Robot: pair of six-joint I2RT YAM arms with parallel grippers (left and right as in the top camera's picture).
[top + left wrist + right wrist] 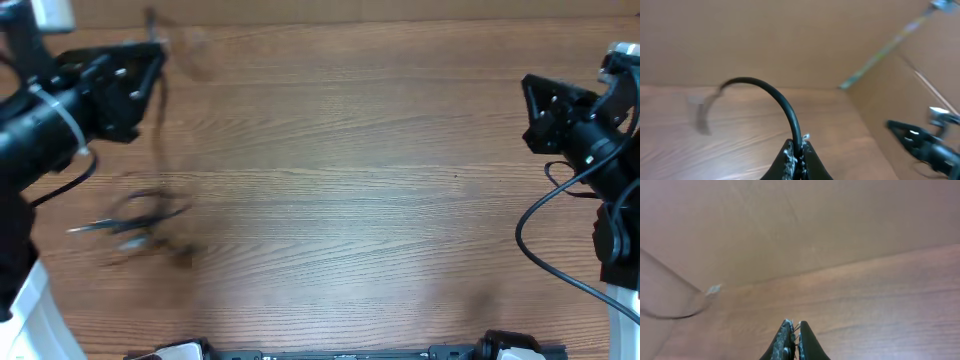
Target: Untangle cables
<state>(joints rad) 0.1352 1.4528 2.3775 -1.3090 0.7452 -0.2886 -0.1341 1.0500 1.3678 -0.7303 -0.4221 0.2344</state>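
The left gripper [798,146] clamps a thin, glossy black cable [771,92] arcing up and left from its tips. Farther back toward its base, blurred cables [140,222] hang in the air over the wood-grain table [350,200]. The right gripper [794,327] is pinched together.

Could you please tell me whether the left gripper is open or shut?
Shut on the cable: the left wrist view shows the left gripper pinching it as it arcs upward.
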